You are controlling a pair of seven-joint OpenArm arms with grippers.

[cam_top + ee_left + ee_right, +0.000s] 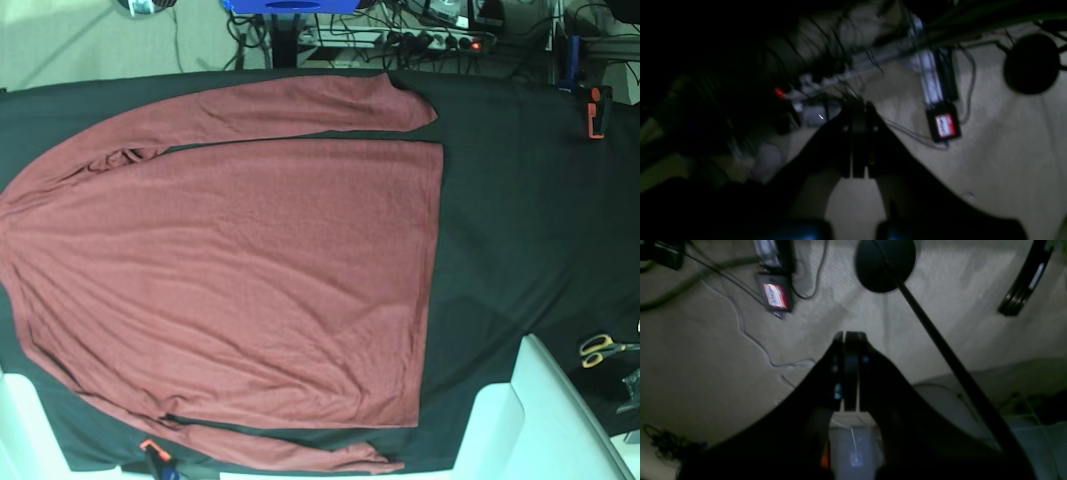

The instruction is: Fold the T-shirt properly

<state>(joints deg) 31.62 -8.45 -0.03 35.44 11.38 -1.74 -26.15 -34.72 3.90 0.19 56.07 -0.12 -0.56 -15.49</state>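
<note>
The rust-red T-shirt [240, 270] lies spread flat on the black table cloth [520, 220] in the base view, its hem to the right. One long sleeve [300, 105] runs along the top edge and the other [290, 455] along the bottom. My left gripper [858, 106] is shut with nothing in it and hangs over carpet floor, away from the shirt. In the same way, my right gripper [851, 335] is shut and empty above the floor. Neither wrist view shows the shirt.
Yellow-handled scissors [600, 348] lie at the table's right edge. An orange clamp [596, 110] grips the cloth at top right, another [152, 452] at bottom left. On the floor are cables, a red-labelled black box [775, 295] and a round black stand base [885, 265].
</note>
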